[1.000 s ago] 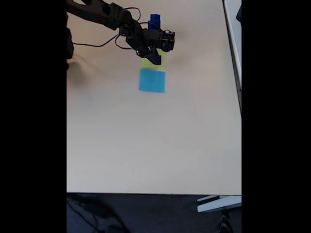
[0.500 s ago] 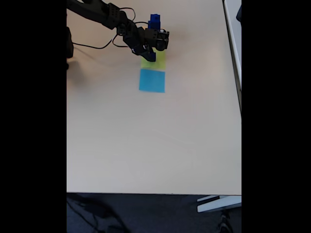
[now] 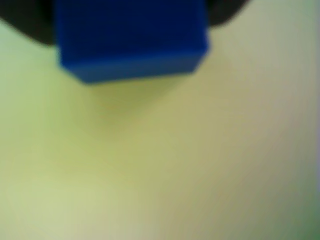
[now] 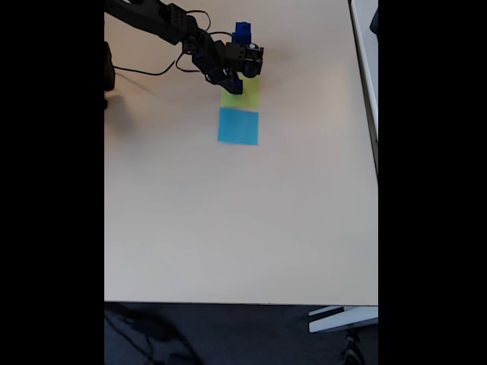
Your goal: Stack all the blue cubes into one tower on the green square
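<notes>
One hand (image 4: 237, 85) shows in the fixed view, at the end of the black arm (image 4: 163, 23) that reaches in from the upper left, and it hangs low over the far edge of the green square (image 4: 245, 94); its jaws are closed on a blue cube. In the wrist view a blue cube (image 3: 131, 37) sits close at the top of the frame, blurred, above the lime-green paper (image 3: 125, 175), with dark parts of the hand at both upper corners. In the fixed view, blue cubes (image 4: 243, 32) stand in a small stack just behind the hand, at the far side of the green square; how many are in the stack cannot be told. A light-blue square (image 4: 238, 126) lies touching the green one on its near side. Both papers rest on the pale table (image 4: 243, 228), and a black cable (image 4: 148, 72) loops beside the arm.
</notes>
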Motion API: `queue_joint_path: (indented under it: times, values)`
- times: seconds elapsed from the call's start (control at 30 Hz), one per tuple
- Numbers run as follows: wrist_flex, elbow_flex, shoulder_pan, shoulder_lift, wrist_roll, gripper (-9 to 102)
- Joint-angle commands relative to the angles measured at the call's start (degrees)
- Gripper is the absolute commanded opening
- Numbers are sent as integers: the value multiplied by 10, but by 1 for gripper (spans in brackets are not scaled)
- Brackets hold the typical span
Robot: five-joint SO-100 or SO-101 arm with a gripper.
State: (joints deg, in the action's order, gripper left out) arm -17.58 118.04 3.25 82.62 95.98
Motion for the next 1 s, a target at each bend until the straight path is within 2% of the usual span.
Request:
queue_joint_path:
  times: [0.0,0.4,0.67,0.97]
  values:
    - [22,2,5,43,11,0]
    - [43,14,-4,40,0,1]
    - [55,16,-3,38,-1,13]
    - [72,12,4,36,-5,20]
